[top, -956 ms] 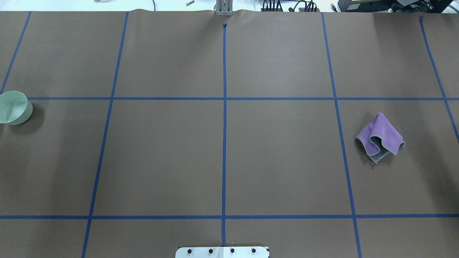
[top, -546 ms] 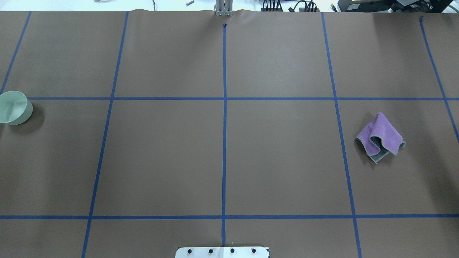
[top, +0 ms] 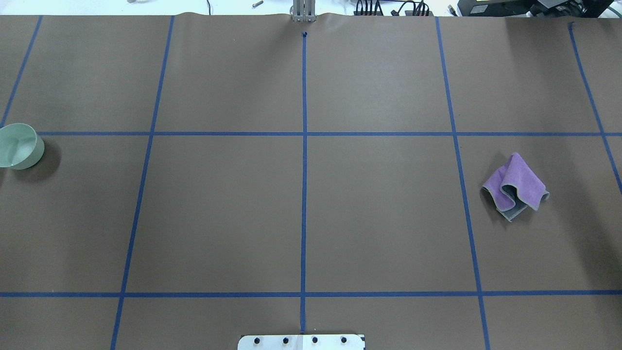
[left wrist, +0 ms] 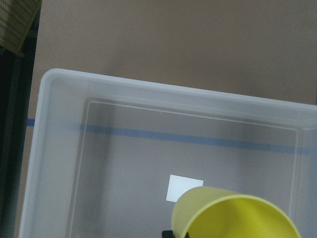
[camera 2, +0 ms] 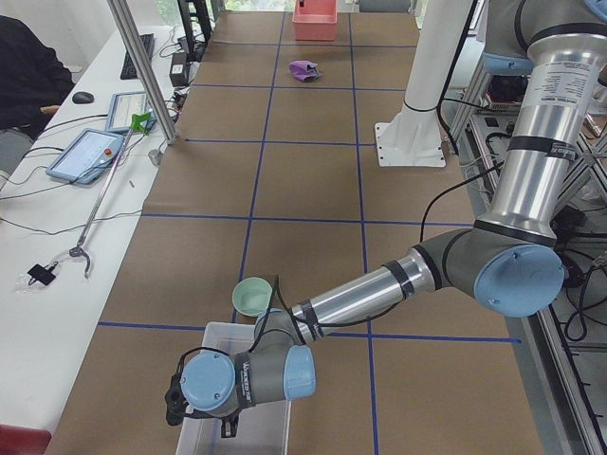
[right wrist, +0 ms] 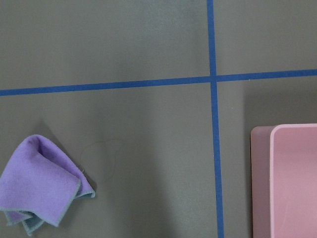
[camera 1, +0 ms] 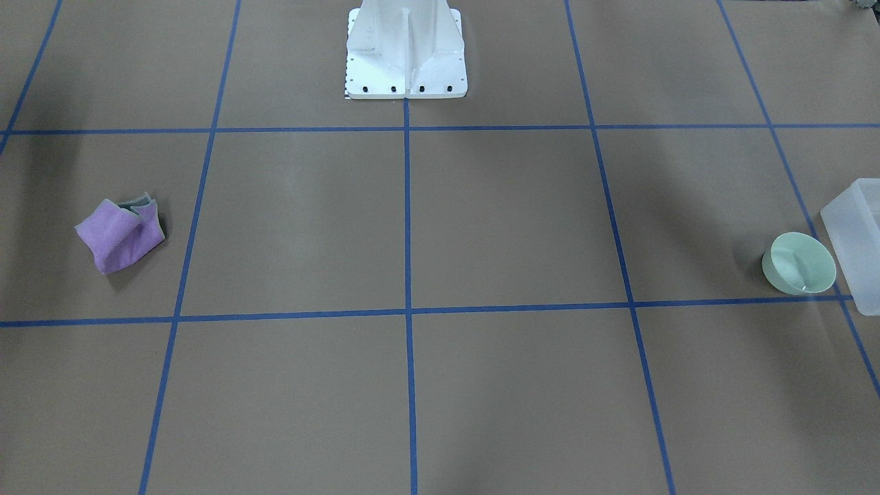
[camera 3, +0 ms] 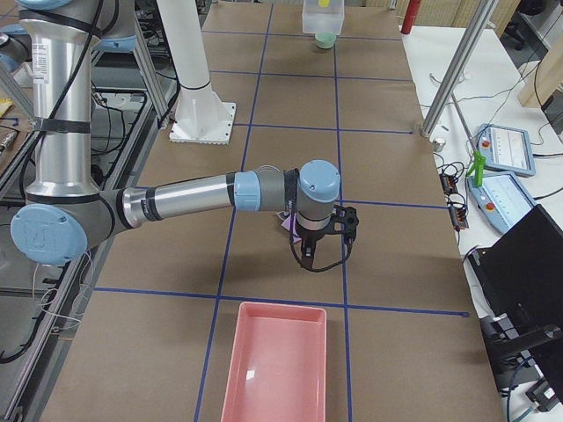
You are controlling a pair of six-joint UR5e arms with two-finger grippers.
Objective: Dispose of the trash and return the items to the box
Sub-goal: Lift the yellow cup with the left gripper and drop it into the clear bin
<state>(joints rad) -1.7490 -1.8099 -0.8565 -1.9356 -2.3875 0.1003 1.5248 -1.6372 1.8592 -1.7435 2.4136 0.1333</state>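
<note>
Over the box (left wrist: 148, 91), desk's left end: yellow cup (left wrist: 233, 218) poised to drop in, I judge.
Left gripper (camera 2: 175, 403), right gripper (camera 3: 321, 239): the first closed on the cup; the second's spread I cannot tell.

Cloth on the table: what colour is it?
The cloth is purple with grey edging; clearest in the right wrist view.
</note>
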